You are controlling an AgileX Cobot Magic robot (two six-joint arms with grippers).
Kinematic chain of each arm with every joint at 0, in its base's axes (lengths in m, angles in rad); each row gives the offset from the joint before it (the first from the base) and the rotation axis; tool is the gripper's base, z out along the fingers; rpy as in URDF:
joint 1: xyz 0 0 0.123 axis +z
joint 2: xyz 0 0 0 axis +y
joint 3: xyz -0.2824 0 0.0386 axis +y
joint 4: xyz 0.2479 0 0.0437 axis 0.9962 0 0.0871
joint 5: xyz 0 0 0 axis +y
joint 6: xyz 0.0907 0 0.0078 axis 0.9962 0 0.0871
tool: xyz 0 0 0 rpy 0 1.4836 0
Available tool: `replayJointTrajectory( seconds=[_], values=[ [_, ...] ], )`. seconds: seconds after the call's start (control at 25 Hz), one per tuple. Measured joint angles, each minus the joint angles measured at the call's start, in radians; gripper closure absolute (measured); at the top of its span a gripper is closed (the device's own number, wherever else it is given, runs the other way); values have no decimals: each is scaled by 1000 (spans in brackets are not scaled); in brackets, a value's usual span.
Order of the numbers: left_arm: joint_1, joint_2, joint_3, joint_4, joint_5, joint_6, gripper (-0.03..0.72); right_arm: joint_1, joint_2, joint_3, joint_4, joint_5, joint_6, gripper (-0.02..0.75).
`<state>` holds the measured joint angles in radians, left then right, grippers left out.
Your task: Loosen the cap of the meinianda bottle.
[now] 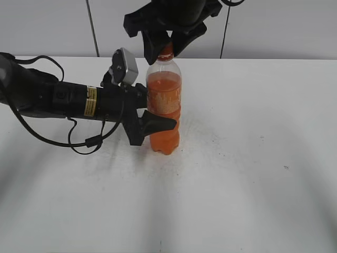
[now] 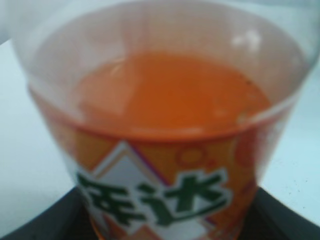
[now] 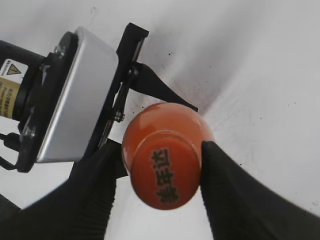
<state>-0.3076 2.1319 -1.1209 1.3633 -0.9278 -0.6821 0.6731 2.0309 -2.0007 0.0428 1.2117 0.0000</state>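
The meinianda bottle (image 1: 164, 100) stands upright on the white table (image 1: 253, 158), with orange liquid and an orange-and-white label. My left gripper (image 1: 160, 122) comes in from the left and is shut on the bottle at the label band. In the left wrist view the bottle (image 2: 170, 100) fills the frame between the dark fingers (image 2: 170, 227). The orange cap (image 1: 166, 52) sits between the fingers of my right gripper (image 1: 165, 45), which hangs from above. In the right wrist view the cap (image 3: 165, 170) lies between the open fingers (image 3: 159, 165). The right finger touches it and a gap shows on the left.
The left arm's body and loose black cable (image 1: 84, 142) lie across the left half of the table. A grey wall with dark seams (image 1: 92, 26) stands behind. The left wrist camera housing (image 3: 75, 95) sits close beside the bottle neck.
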Motion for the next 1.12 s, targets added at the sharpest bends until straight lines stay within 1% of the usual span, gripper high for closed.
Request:
replayJointTrajectory(
  seconds=[0.2,0.44,0.56,0.64,0.68,0.8,0.88,0.96,1.12],
  values=[
    [0,0,0,0,0,0,263,0,-10,0,-11,4,0,321],
    [0,0,0,0,0,0,263,0,-15,0,-15,6,0,324],
    [0,0,0,0,0,0,263,0,-15,0,-15,6,0,377],
    [0,0,0,0,0,0,263,0,-15,0,-15,6,0,446],
    [0,0,0,0,0,0,263,0,-15,0,-15,6,0,463],
    [0,0,0,0,0,0,263,0,-15,0,-15,6,-19,463],
    [0,0,0,0,0,0,263,0,-15,0,-15,6,-66,463],
    [0,0,0,2,0,0,263,0,-15,0,-7,6,-159,463],
    [1,0,0,7,-2,0,263,0,-16,-2,-5,6,-528,464]
  ],
)
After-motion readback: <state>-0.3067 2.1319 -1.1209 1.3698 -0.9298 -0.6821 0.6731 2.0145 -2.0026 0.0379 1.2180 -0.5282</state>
